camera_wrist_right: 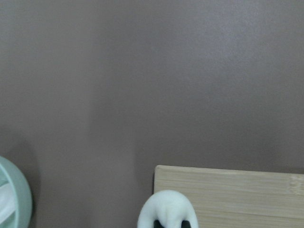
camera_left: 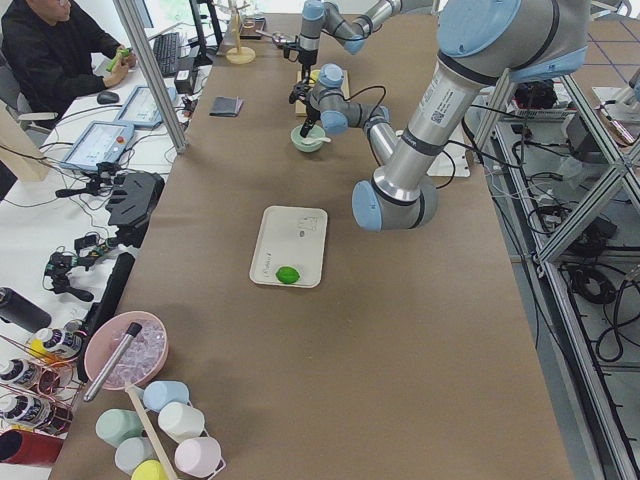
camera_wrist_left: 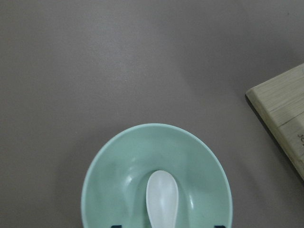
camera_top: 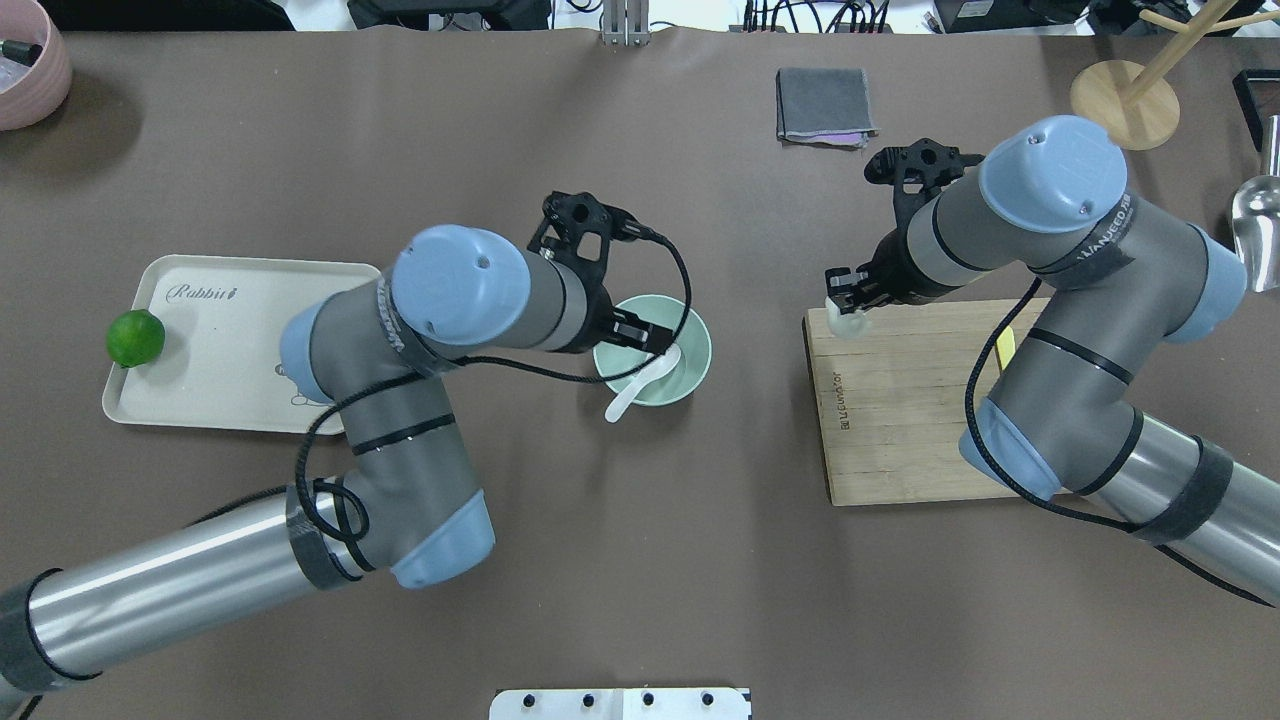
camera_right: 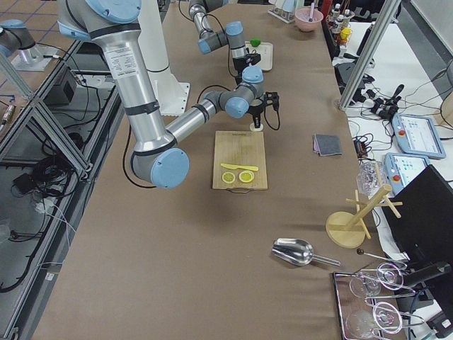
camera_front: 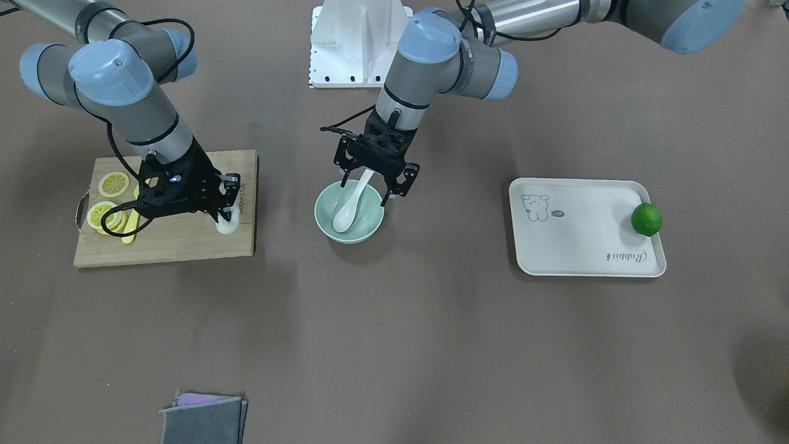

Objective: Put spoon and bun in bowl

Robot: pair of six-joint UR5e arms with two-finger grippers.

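1. Left arm [camera_top: 400, 440]: comes in from the robot's edge to mid-bench with the elbow folded. The wrist points down at a slant over the bowl [camera_front: 368, 229].
2. Right arm [camera_top: 1060, 400]: bends over the cutting board [camera_front: 185, 243] toward the bench's right end, wrist angled down at the board's inner corner on the operators' side.
3. Writing: the tray [camera_front: 579, 240], toward the bench's left end, reads "Rabbit" beside a small animal drawing. The stamp along the board's edge and the label on the right arm are too small to read.
4. Left gripper [camera_front: 365, 191]: jaws spread wide and holding nothing, one on either side of the spoon's handle.
5. Spoon [camera_front: 345, 214]: scoop in the bowl's bottom, handle leaning on the rim toward the robot's edge.
6. Right gripper [camera_front: 227, 216]: jaws closed in against the bun [camera_front: 227, 227], which is held above that board corner.
7. Lime [camera_front: 646, 219]: on the tray's rim.
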